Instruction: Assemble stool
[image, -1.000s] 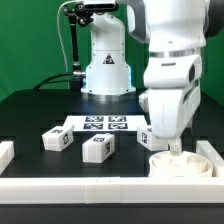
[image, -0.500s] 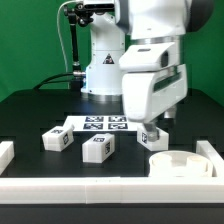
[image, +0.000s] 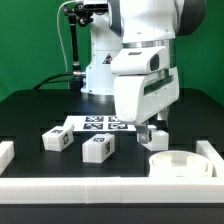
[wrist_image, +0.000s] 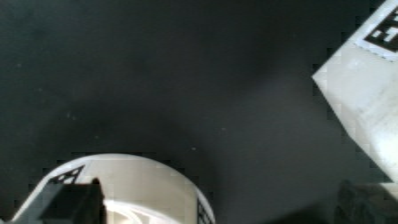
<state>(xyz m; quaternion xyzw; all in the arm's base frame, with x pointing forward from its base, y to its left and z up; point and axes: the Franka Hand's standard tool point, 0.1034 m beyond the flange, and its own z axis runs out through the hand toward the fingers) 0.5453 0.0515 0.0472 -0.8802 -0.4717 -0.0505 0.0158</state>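
Gripper (image: 153, 127) is held low over the table, just behind the seat ring (image: 172, 163) at the ext. view's right; it is open. One leg (image: 55, 140) and a second leg (image: 97, 148) are laid near the marker board (image: 100, 124), w/ a third leg (image: 149, 140) partly hidden by the gripper.

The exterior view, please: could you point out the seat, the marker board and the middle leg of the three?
seat (image: 172, 170): exterior view, on its front wall.
marker board (image: 95, 124): exterior view, on its tagged top face.
middle leg (image: 97, 149): exterior view, on its front face.
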